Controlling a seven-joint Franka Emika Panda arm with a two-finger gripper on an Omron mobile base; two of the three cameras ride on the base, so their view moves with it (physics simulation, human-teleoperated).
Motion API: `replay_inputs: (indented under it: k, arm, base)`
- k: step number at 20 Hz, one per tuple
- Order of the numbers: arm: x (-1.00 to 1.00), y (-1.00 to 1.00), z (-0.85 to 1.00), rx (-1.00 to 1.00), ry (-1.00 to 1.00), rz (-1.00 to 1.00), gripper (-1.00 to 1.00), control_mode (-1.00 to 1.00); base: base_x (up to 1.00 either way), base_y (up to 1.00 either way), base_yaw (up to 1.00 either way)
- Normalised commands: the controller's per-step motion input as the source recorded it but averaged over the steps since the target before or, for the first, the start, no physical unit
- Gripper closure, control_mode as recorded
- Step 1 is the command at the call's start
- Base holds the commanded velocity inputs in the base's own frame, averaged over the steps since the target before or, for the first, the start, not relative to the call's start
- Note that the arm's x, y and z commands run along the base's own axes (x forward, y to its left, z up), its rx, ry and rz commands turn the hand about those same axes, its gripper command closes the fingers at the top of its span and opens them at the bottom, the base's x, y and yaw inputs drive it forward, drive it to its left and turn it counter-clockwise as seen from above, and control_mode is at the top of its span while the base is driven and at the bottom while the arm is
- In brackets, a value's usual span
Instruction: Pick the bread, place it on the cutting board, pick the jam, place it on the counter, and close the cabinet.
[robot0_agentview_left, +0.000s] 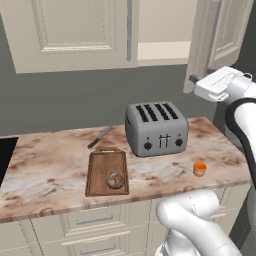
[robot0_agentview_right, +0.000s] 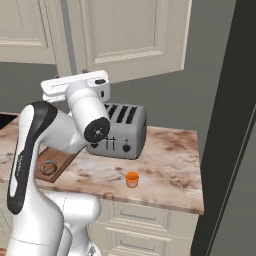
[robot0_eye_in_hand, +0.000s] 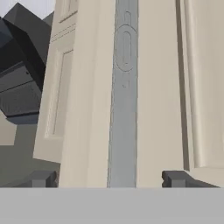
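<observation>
The bread (robot0_agentview_left: 115, 180) sits on the cutting board (robot0_agentview_left: 106, 171) and the jam (robot0_agentview_left: 200, 168) stands on the worktop (robot0_agentview_left: 55, 165), so only the cabinet (robot0_agentview_left: 220, 40) door is left ajar; the gripper (robot0_eye_in_hand: 109, 179), fingers spread and holding nothing, faces the door's edge beside its metal handle (robot0_eye_in_hand: 124, 96); a glancing push could slide off the narrow edge, or a finger could catch on the handle, leaving the door short of shut.

bread (robot0_agentview_left: 115, 180) on cutting board (robot0_agentview_left: 106, 170), jam (robot0_agentview_left: 200, 168) right
</observation>
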Motion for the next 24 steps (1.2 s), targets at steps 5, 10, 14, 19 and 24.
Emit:
replay_inputs:
  k: [5,10,14,19,24]
  arm:
    - [0.37,0.13,0.00,0.00,0.00,0.06,-1.00,-1.00]
    - [0.43,0.15,0.00,0.00,0.00,0.00,-1.00,-1.00]
    - [0.38,0.13,0.00,0.00,0.00,0.00,-1.00,-1.00]
    - [0.35,0.14,0.00,0.00,0.00,0.00,-1.00,-1.00]
    - [0.40,0.09,0.00,0.00,0.00,0.00,-1.00,-1.00]
  base:
    - [0.00,0.00,0.00]
    - [0.00,0.00,0.00]
    - [0.00,0.00,0.00]
    - [0.00,0.00,0.00]
    - [0.00,0.00,0.00]
